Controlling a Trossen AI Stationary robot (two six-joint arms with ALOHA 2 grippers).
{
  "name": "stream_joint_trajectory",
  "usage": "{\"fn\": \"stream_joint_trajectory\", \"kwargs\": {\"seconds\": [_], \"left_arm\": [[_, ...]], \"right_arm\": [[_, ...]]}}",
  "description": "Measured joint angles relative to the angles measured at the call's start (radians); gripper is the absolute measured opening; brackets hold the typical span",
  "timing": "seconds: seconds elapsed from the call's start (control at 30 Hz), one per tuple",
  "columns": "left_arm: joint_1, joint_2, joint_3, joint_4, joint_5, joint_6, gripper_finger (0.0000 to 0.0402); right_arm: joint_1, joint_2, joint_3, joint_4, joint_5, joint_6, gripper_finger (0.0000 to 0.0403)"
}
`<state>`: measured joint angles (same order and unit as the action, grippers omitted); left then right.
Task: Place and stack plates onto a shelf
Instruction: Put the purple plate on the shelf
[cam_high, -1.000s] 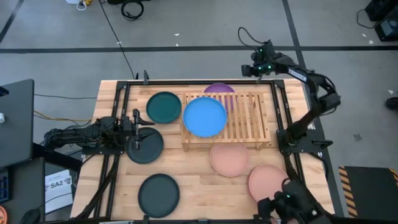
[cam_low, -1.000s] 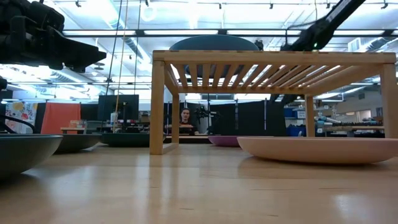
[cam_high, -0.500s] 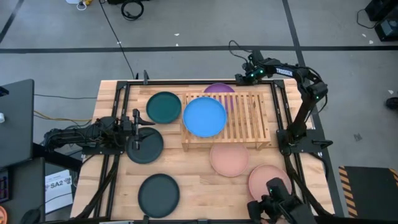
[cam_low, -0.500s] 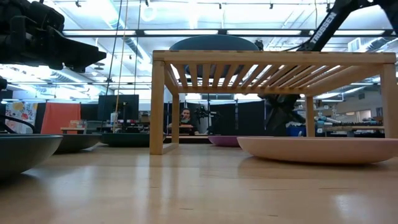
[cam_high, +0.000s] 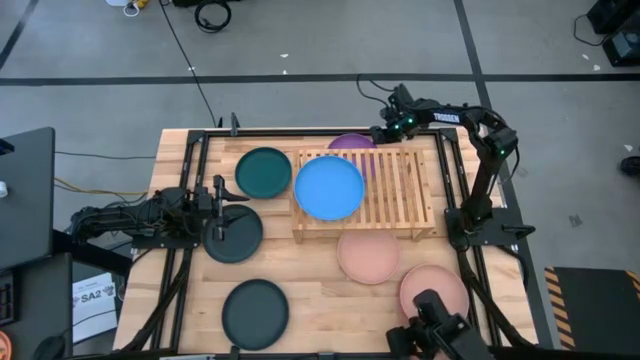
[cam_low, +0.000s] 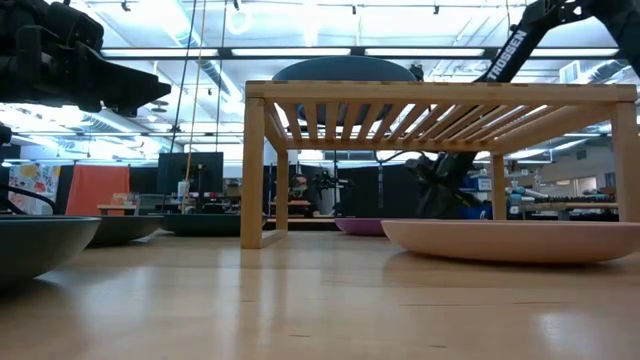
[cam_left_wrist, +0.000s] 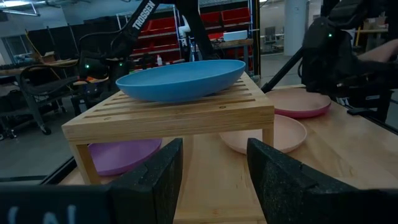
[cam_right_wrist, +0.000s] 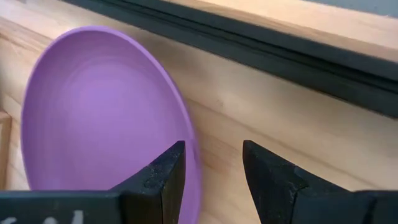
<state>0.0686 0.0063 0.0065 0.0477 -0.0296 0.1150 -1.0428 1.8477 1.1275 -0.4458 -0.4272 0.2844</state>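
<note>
The shelf (cam_high: 385, 195) stands mid-table with the bright blue plate (cam_high: 329, 187) resting on its left half. A purple plate (cam_right_wrist: 93, 106) lies on the table at the shelf's far side, partly under it. My right gripper (cam_right_wrist: 214, 168) is open and slants down over that plate's right rim, one finger over the plate and one over bare wood; I see no touch. In the high view it is at the far edge (cam_high: 385, 130). My left gripper (cam_left_wrist: 214, 174) waits open at the table's left (cam_high: 222, 205), pointing level at the shelf.
A teal plate (cam_high: 263, 172) and two charcoal plates (cam_high: 233, 233) (cam_high: 255, 313) lie on the left. Two pink plates (cam_high: 368, 255) (cam_high: 433, 293) lie near the shelf's front right. A black rail (cam_right_wrist: 249, 50) runs along the far edge. A dark shape (cam_high: 440, 335) stands at the near right edge.
My right gripper has come down from above the far edge toward the purple plate, moving a little toward the table's left and tipping further downward. Its fingers have kept the same gap. The dark shape at the near right edge has shifted left.
</note>
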Motion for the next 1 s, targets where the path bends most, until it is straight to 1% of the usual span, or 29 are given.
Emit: {"fn": "stream_joint_trajectory", "kwargs": {"seconds": [0.23,0.4,0.53,0.8,1.0], "left_arm": [[0.000,0.000,0.000,0.000,0.000,0.000,0.0185],[0.000,0.000,0.000,0.000,0.000,0.000,0.0185],[0.000,0.000,0.000,0.000,0.000,0.000,0.0185],[0.000,0.000,0.000,0.000,0.000,0.000,0.0185],[0.000,0.000,0.000,0.000,0.000,0.000,0.0185]], "right_arm": [[0.034,0.000,0.000,0.000,0.019,-0.015,0.0165],[0.059,0.000,0.000,-0.001,0.071,-0.027,0.0165],[0.067,0.000,0.000,-0.001,0.090,-0.027,0.0165],[0.073,0.000,0.000,-0.001,0.097,-0.026,0.0165],[0.073,0.000,0.000,-0.002,0.143,-0.026,0.0146]]}}
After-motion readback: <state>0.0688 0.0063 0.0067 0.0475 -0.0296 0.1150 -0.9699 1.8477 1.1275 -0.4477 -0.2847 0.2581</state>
